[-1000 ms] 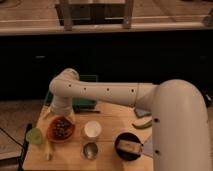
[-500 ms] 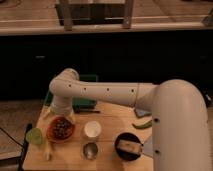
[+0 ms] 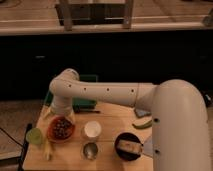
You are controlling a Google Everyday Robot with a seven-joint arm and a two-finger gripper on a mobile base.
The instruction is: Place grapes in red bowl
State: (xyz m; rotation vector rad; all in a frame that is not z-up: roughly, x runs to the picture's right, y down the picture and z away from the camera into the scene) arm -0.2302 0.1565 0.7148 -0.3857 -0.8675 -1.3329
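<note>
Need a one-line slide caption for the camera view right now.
Grapes sit in the red bowl; the gripper is just above, beside the white cup.

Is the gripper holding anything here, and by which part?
Cannot be told: the gripper sits just above the grapes in the red bowl.

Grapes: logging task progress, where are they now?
In the camera view, the grapes lie inside the red bowl, table's left, beside the white cup; the claw hangs above.

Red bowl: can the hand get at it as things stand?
Probably yes. The hand hangs just above the far rim of the red bowl, which sits uncovered with the grapes in it. Nothing stands between them; the white cup is off to the side.
</note>
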